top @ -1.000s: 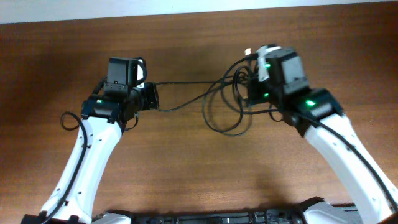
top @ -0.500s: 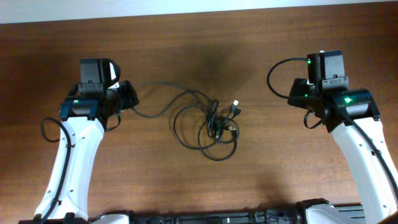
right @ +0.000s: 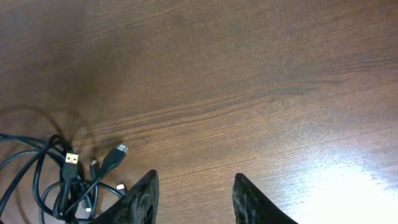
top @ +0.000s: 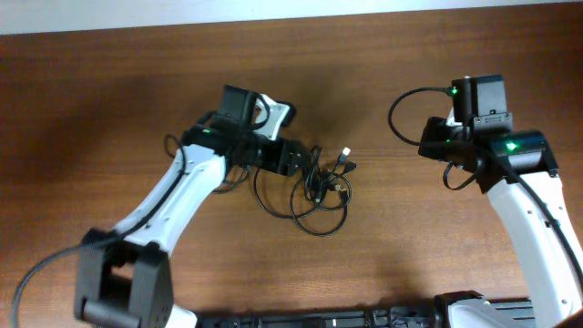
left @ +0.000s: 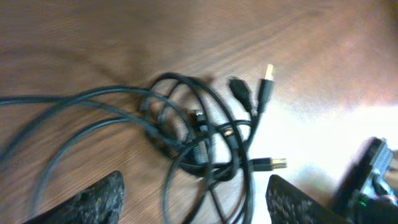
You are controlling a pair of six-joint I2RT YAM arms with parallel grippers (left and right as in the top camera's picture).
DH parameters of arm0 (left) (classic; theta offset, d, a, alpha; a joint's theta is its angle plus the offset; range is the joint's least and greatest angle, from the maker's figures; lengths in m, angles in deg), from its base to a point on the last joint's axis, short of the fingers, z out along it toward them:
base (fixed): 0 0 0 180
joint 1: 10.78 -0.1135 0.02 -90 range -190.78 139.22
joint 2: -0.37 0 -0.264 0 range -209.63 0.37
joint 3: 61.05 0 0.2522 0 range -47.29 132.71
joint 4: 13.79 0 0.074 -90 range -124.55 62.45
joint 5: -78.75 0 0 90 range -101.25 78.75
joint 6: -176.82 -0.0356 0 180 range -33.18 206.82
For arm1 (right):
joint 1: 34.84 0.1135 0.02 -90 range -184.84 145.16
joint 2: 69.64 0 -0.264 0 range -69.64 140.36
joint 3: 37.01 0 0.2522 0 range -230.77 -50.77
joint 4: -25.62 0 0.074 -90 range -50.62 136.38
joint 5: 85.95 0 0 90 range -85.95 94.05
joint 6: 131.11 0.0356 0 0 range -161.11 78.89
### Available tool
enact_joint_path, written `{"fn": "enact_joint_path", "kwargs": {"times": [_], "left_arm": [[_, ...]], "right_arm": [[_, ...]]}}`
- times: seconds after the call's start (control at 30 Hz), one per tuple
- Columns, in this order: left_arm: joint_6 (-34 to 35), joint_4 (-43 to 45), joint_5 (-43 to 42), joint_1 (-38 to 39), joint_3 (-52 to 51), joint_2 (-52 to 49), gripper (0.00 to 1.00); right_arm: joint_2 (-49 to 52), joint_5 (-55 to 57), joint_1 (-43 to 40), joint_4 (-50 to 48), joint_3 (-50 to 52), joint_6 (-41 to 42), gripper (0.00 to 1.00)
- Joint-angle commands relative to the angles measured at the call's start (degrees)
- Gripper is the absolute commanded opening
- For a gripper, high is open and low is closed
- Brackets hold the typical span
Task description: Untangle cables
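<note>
CHANGE: I've swung the left gripper point(left: 193, 205) in from frame left over the dropped cables point(top: 319, 187) | jaws wide, empty | right gripper point(right: 196, 202) frame right, part-open, empty | tangle remains, regrasp needed.

Wood-grain table point(top: 82, 118) with pale strip point(top: 73, 14) beyond, perhaps wall.

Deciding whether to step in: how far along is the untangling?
Done: nothing visible; the cables lie in one knotted heap, loops crossing. In hand: nothing gripped; the left claw hangs open by the heap, the right claw open, well apart. Left: all the separating.
</note>
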Motion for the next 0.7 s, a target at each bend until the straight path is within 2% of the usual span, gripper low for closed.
{"fn": "enact_joint_path", "kwargs": {"times": [0.0, 0.13, 0.17, 0.3, 0.33, 0.43, 0.67], "left_arm": [[-1.51, 1.27, -5.75, 2.08, 0.22, -5.55, 0.73], [-1.51, 4.74, -5.68, 5.05, 0.22, -10.49, 0.62], [-1.51, 5.75, -5.68, 5.6, 0.22, -11.28, 0.56], [-1.31, 6.12, -3.78, 6.21, 0.22, -11.74, 0.21], [-1.33, 6.14, -3.69, 6.19, 0.22, -11.74, 0.16], [-1.25, 6.01, -3.63, 5.81, 1.09, -11.69, 0.06], [-0.9, 0.66, -4.33, 2.91, 8.98, -5.46, 0.03]], "right_arm": [[0.0, -3.87, -2.67, 0.07, -0.9, 0.61, 0.4], [0.0, -4.55, -3.39, 0.07, -0.87, 0.59, 0.41], [0.0, -4.55, -3.41, 0.11, -0.87, 0.59, 0.41], [0.39, -4.72, -3.39, 0.52, -0.87, 0.59, 0.41], [0.66, -4.72, -3.39, 0.68, -0.87, 0.59, 0.41], [1.99, -4.87, -3.39, 1.57, -0.87, 0.55, 0.45], [3.54, -18.32, -3.34, 0.83, -0.87, 0.15, 0.47]]}}
